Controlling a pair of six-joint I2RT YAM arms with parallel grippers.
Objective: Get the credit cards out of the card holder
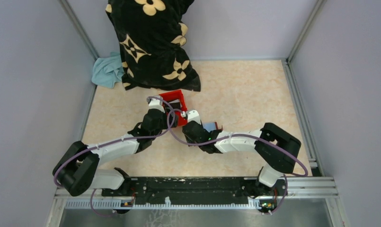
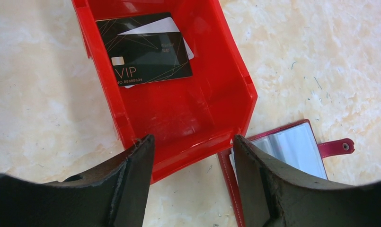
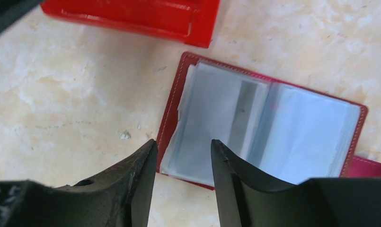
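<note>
Dark red card holder (image 3: 266,123) is found laid open on the table (image 2: 321,47), just beside the red box (image 2: 228,71), wherein two credit cards (image 2: 148,54) are stacked. Left gripper (image 2: 193,144) and right gripper (image 3: 183,144) are held parted, nothing grasped.

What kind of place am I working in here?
Probably a robot test cell, not a home or shop: plain grey panel walls enclose the marble-patterned tabletop, and the arms are bolted to an aluminium rail at its near edge.
</note>
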